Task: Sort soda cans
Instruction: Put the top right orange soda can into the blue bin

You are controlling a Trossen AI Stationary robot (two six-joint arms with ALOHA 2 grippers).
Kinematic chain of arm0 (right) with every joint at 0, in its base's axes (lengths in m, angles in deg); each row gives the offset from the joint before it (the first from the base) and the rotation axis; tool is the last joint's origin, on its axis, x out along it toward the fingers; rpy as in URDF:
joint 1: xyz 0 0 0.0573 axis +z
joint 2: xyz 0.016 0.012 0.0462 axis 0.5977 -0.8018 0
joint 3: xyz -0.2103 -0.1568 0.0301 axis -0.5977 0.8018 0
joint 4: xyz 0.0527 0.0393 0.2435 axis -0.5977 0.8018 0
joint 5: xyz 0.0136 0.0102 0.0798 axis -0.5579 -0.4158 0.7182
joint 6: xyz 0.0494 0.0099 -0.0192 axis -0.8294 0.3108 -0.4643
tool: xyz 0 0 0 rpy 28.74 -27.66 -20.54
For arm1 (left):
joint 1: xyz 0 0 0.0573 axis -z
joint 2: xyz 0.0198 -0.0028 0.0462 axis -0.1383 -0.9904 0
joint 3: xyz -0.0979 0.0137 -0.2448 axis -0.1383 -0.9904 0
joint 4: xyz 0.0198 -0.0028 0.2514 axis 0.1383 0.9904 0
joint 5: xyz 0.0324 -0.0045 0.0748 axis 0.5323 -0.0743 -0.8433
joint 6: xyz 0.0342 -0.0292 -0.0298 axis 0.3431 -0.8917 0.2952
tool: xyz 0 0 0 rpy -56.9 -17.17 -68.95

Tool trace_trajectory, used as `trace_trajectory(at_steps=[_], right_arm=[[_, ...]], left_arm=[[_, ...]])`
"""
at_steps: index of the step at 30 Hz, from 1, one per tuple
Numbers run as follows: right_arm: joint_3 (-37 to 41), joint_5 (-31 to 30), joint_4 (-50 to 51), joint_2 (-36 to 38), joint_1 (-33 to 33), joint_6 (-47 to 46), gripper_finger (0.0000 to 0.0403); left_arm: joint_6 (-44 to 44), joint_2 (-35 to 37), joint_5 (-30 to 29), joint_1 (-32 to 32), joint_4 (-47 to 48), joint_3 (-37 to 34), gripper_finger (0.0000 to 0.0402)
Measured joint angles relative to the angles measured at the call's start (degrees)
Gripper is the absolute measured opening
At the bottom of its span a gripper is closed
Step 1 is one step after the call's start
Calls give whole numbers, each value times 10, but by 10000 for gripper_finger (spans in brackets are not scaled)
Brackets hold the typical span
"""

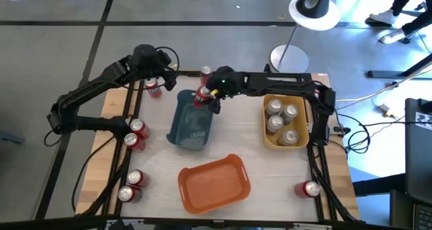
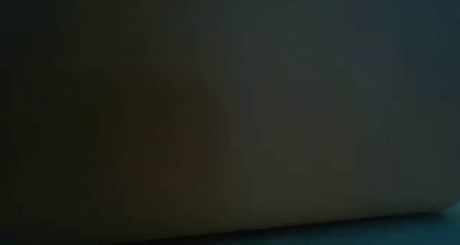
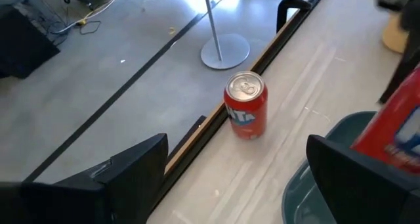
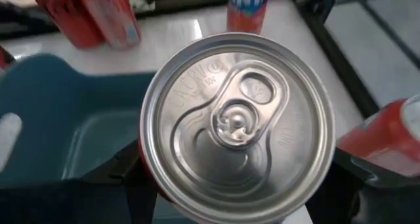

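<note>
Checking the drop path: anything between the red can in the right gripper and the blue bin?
Nothing visible. The right gripper holds a red can upright over the far rim of the blue bin. The bin's interior shows bare below it. The left gripper, open, sits off to the side by another can.

Two dark, jointed arms (image 1: 94,88) with blocky black fingers (image 3: 125,171)

Red soda cans (image 1: 137,134) scattered, silver soda cans (image 1: 281,122) binned

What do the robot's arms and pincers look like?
Both arms are black, thin and jointed, with dark cables along them. The left pincer has two flat, dark, blocky fingers. The right pincer is dark too, with a small green light beside it.
</note>
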Motion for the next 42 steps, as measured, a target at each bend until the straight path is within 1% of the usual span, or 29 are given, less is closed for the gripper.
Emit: trace_trajectory(at_steps=[14,24,28,36,42], right_arm=[[-1,18,17,-79,-1,-4,276],[-1,13,16,-106,-1,-4,277],[-1,12,15,-106,-1,-3,293],[-1,12,1,-106,0,-3,347],[-2,13,-2,-89,0,-4,359]], left_arm=[[-3,0,0,1,-1,0,351],[-3,0,0,1,-1,0,351],[-2,0,0,1,-2,0,351],[-2,0,0,1,-2,0,351],[-1,0,0,1,-2,0,351]])
